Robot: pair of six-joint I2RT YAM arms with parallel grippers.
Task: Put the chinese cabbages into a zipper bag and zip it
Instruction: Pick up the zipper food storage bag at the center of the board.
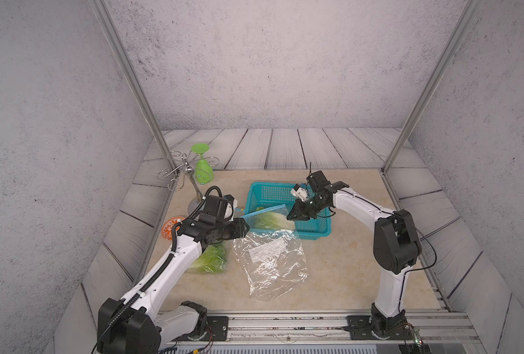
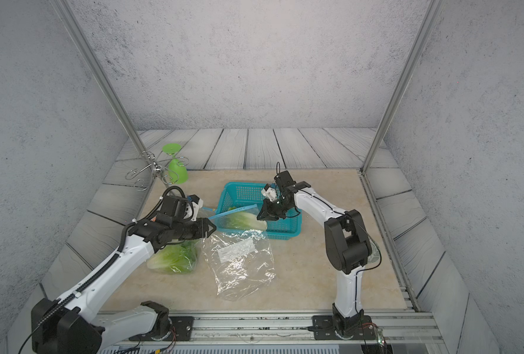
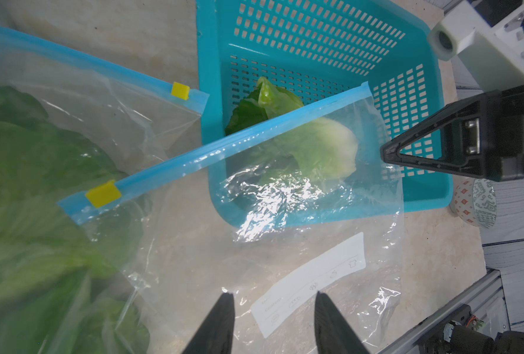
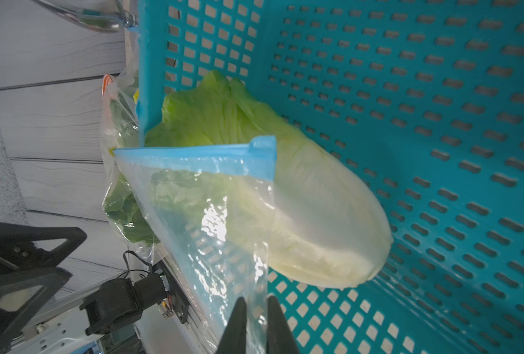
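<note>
In both top views, one Chinese cabbage (image 1: 273,221) (image 2: 246,222) lies in the teal basket (image 1: 315,235). Its white base points toward the right gripper (image 1: 288,218) and its leaves toward the basket's far-left corner. The empty zipper bag (image 1: 269,263) drapes from the bench (image 1: 346,275) up over the basket's near rim and across the cabbage. The left gripper (image 1: 246,228) sits just beside the other end of the bag's mouth. Bagged cabbage (image 1: 211,260) shows green under the left arm.

From the left wrist, our left fingers (image 3: 224,321) stand apart above the empty bag's film, holding nothing. The blue zipper strip (image 3: 224,147) crosses the cabbage's leafy half, with the yellow slider (image 3: 103,193) at our end. A second zipper bag (image 3: 116,101) holds the other leaves.

From the right wrist, the right fingers (image 4: 239,318) are nearly together, with the empty bag's side edge pinched between them. The cabbage's long axis slants away from them, base nearest. It seems to lie under the film; we cannot tell whether the mouth is open. We judge the right arm the nearer one, though it is busy with the bag.
</note>
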